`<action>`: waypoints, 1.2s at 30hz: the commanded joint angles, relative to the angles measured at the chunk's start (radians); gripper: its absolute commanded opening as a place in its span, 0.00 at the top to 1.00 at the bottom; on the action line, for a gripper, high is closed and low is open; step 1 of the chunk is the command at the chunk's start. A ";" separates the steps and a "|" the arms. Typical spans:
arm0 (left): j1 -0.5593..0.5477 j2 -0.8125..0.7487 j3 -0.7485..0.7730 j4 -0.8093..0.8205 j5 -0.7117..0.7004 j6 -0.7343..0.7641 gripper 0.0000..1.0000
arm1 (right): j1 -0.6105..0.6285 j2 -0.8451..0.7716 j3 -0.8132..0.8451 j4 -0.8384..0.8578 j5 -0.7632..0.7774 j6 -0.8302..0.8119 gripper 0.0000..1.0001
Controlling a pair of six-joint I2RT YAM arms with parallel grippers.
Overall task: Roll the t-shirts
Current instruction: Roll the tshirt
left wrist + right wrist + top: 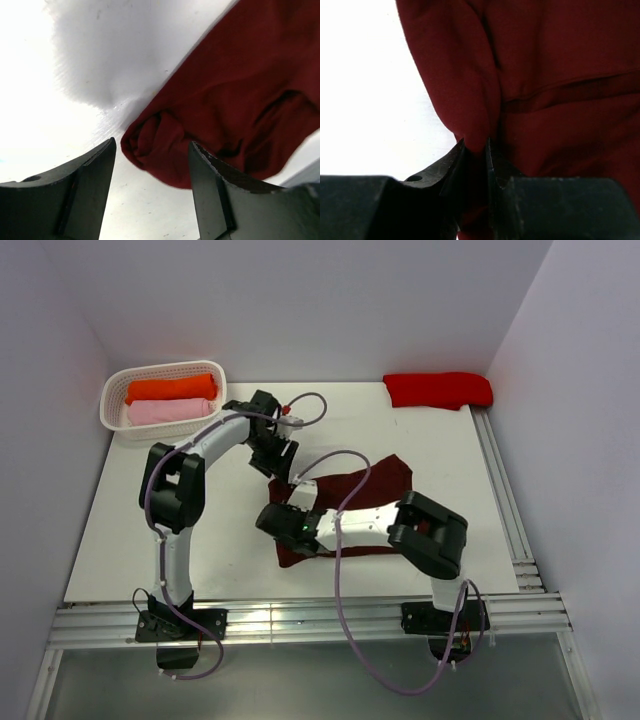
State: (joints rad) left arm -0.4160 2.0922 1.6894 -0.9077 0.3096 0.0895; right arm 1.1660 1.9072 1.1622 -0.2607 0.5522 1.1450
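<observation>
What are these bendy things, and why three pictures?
They are robot arms, a left arm and a right arm, on a white table. One picture looks down from above; the other two come from a camera on each wrist. A maroon t-shirt lies in the middle, a red t-shirt at the back, and a basket holds an orange roll and a pink roll. The right gripper pinches a fold of the maroon t-shirt. The left gripper is open over its bunched corner.

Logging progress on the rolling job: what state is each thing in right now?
maroon t-shirt, spread out, one corner bunched
red t-shirt, loosely bunched, not rolled
orange t-shirt, rolled, in the basket
pink t-shirt, rolled, in the basket
left tool, open
right tool, shut on the maroon t-shirt
</observation>
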 commanded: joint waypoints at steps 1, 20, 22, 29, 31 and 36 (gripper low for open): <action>0.065 -0.058 0.046 -0.039 0.164 0.032 0.35 | -0.048 -0.082 -0.154 0.246 -0.124 0.019 0.77; 0.183 -0.130 -0.359 0.315 0.546 -0.025 0.33 | -0.180 0.007 -0.533 1.121 -0.456 0.314 0.81; 0.183 -0.126 -0.384 0.357 0.531 -0.060 0.35 | -0.180 0.019 -0.542 1.150 -0.460 0.328 0.81; 0.168 -0.090 -0.356 0.392 0.418 -0.165 0.48 | -0.170 -0.026 -0.529 1.020 -0.417 0.297 0.75; 0.149 -0.092 -0.333 0.359 0.361 -0.146 0.53 | -0.163 -0.075 -0.498 0.877 -0.396 0.274 0.66; 0.122 -0.090 -0.287 0.302 0.264 -0.142 0.75 | -0.146 -0.166 -0.428 0.619 -0.305 0.205 0.45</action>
State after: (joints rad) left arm -0.2787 2.0056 1.3441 -0.5968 0.6640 -0.0513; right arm 1.0012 1.8080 0.6830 0.5789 0.1715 1.4063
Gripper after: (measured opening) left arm 0.302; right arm 0.526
